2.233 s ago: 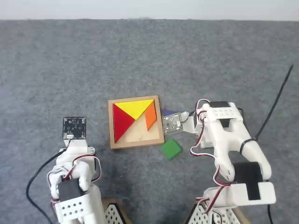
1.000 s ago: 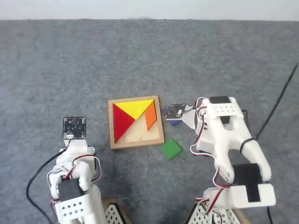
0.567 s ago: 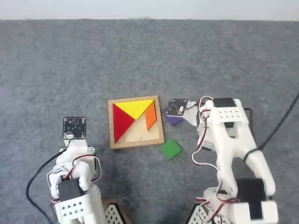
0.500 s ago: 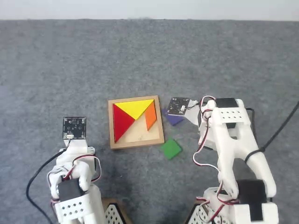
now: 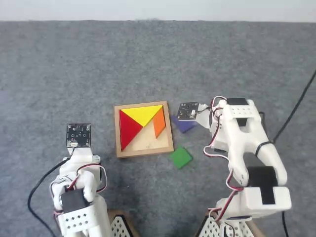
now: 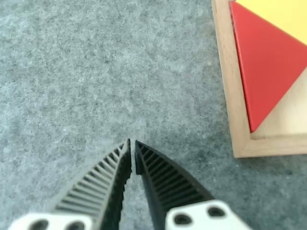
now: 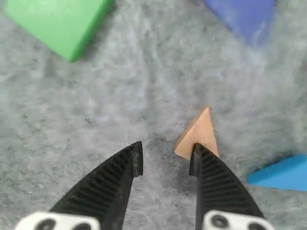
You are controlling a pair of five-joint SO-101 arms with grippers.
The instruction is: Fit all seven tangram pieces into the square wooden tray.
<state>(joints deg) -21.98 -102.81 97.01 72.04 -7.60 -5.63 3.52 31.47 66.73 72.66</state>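
The square wooden tray (image 5: pixel 120 148) holds a yellow triangle (image 5: pixel 141 114), a red triangle (image 5: pixel 128 129) and an orange piece (image 5: pixel 159 123). To its right lie a purple piece (image 5: pixel 183 125) and a green square (image 5: pixel 180 157). My right arm (image 5: pixel 242 143) stands over the carpet right of these. My right gripper (image 7: pixel 166 155) is open just above the carpet, and a small tan triangle (image 7: pixel 197 134) lies at the tip of one finger (image 7: pixel 201 160). The green square (image 7: pixel 55 19), purple piece (image 7: pixel 244 14) and a blue piece (image 7: pixel 280 173) lie around it. My left gripper (image 6: pixel 132 143) is shut and holds nothing, near the tray's corner (image 6: pixel 240 143).
Grey carpet covers the whole table. My left arm (image 5: pixel 76 187) sits at the near left, well apart from the tray. A black cable (image 5: pixel 296 103) runs along the far right. There is open carpet beyond and to the left of the tray.
My right arm's wrist has drawn away from the tray's right edge, moving farther back and slightly right, so more of the purple piece shows. The left arm and the tray's pieces have not moved.
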